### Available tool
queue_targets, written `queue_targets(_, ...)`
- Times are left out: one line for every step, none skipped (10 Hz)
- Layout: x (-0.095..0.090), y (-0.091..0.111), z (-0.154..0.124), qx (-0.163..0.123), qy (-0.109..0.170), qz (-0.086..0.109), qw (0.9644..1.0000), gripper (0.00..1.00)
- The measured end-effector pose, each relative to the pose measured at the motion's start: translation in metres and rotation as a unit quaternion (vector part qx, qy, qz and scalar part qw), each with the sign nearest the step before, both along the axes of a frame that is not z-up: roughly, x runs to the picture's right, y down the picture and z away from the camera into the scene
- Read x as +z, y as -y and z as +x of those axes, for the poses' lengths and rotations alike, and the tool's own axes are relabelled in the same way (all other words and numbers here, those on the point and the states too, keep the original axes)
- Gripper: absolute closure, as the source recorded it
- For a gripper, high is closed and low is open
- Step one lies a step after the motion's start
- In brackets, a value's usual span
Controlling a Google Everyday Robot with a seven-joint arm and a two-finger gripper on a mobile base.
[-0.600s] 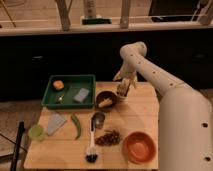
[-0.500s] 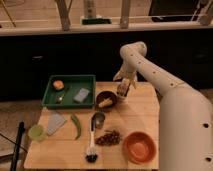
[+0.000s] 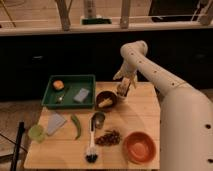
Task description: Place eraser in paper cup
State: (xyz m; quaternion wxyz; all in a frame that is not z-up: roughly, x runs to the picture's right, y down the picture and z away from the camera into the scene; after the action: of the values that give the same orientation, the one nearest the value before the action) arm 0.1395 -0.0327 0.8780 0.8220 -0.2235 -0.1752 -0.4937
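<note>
Tabletop (image 3: 145,102), wooden, contents as I see them:

1. My end effector (image 3: 126,89): at the back of the tabletop, pointing down, just right of the dark brown bowl (image 3: 106,100). It is apart, not clamped on anything.
2. Paper cup (image 3: 122,96): pale, directly under my end effector and mostly hidden by it, just beside the brown bowl's right rim.
3. Dark brown bowl: holds something yellowish.
4. Green tray (image 3: 70,80), back left: an orange item (image 3: 58,85) and a grey block (image 3: 81,95) inside.
5. Metal cup (image 3: 98,120), centre; a brush (image 3: 91,147) in front of it.
6. Green pepper (image 3: 76,126), left of the metal cup.
7. Orange bowl (image 3: 139,146), front right.
8. Pale green cup (image 3: 36,133), front left.
</note>
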Motion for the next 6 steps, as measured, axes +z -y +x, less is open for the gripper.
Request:
queue_targets(-0.0007,0.0009,0.0,0.0,0.001,-0.001,1.0,0.2)
queue_targets(-0.0004,0.0016,-0.0002,0.0,0.001,-0.001,1.0,0.2)
queue_targets(-0.0006,0.0026,-0.0001,0.001,0.002,-0.001,1.0,0.2)
queue_targets(-0.0007,0.0027,0.0003,0.001,0.002,-0.002,1.0,0.2)
queue_targets(-0.0006,0.0025,0.0001,0.0,0.002,-0.002,1.0,0.2)
queue_targets(-0.0006,0.0027,-0.0003,0.0,0.002,-0.002,1.0,0.2)
